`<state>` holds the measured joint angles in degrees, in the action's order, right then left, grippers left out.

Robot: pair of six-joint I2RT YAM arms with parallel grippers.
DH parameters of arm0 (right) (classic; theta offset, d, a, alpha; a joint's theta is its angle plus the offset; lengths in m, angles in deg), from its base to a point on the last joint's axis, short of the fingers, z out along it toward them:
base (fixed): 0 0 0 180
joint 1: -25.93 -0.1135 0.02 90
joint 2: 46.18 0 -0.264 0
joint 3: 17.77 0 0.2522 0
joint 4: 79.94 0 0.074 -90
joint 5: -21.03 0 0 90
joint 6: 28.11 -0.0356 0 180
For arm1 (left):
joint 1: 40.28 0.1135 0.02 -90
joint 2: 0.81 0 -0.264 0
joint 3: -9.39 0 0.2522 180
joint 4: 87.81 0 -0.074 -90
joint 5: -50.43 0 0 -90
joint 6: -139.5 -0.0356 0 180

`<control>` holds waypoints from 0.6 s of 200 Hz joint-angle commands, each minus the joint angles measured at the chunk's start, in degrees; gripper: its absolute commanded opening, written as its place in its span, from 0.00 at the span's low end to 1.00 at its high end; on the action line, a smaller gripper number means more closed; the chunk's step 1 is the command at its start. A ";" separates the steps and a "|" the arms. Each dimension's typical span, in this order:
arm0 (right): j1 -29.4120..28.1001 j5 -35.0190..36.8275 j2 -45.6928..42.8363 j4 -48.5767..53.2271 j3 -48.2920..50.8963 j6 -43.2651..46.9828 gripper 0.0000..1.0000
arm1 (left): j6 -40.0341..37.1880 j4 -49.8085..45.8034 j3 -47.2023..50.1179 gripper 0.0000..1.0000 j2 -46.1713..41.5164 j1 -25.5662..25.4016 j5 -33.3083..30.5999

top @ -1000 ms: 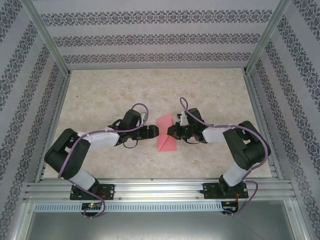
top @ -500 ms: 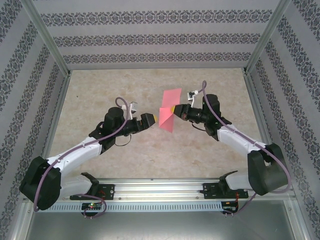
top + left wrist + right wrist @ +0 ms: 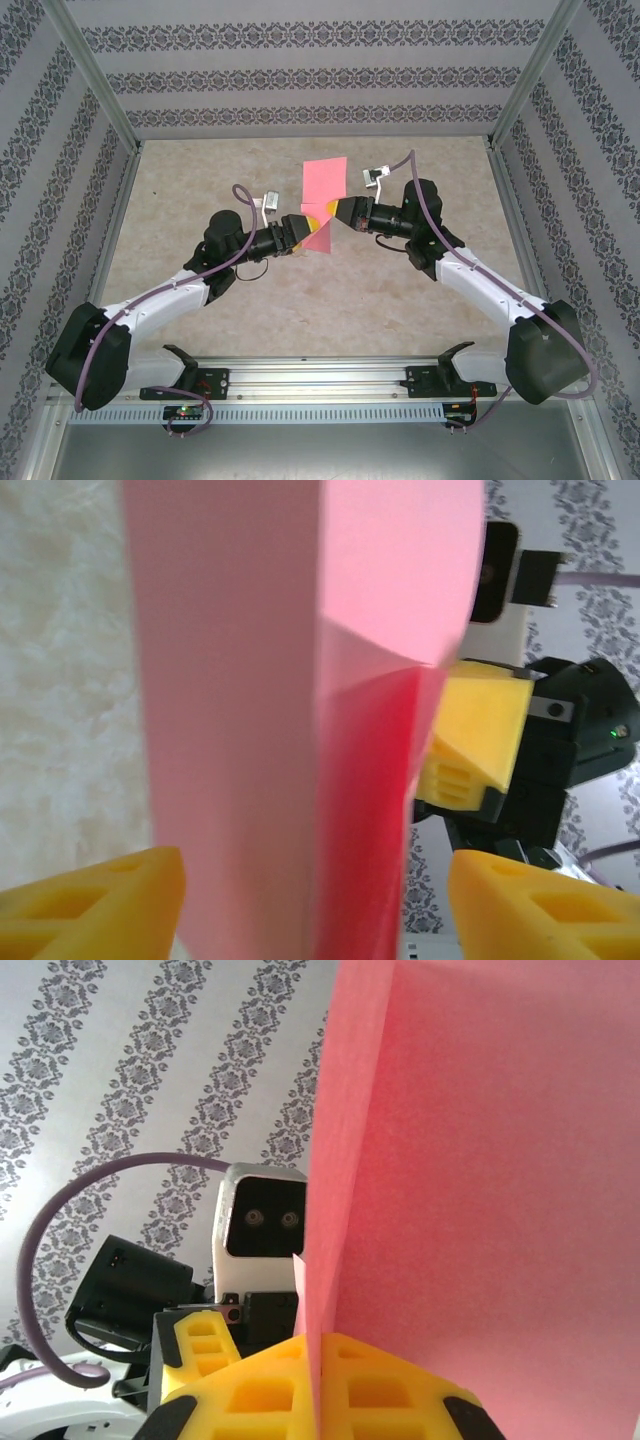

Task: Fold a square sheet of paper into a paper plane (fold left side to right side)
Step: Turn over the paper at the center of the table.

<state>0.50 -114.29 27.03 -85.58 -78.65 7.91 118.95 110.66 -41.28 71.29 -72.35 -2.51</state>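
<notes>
The sheet of paper (image 3: 323, 188) hung clear of the table (image 3: 200, 190), upright in the upper middle of the overhead frame, with a crease running along its length. The right gripper (image 3: 338, 213) was clamped on the sheet, low on its right side. In the right wrist view the paper rose from between its yellow fingers. The left gripper (image 3: 306, 229) stood with jaws apart, one finger (image 3: 100, 900) at each lower corner of its wrist view and the sheet between them. The step looked like a mid-air pinch to take over or set the fold. Next, the left jaws would need to close squarely without twisting the paper.
</notes>
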 commanded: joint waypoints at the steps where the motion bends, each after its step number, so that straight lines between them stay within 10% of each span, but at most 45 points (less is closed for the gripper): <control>1: -0.24 -0.36 -0.93 -3.86 -1.23 -2.28 0.02 | 1.89 6.00 -1.94 0.58 -0.62 -0.62 1.57; 120: 1.59 0.97 -1.99 1.50 -0.38 -0.10 0.20 | -4.11 -6.10 -3.80 0.09 -3.36 -0.95 0.27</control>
<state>1.05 -114.07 26.92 -86.74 -78.65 5.07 119.39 110.70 -42.11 69.73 -72.66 -1.68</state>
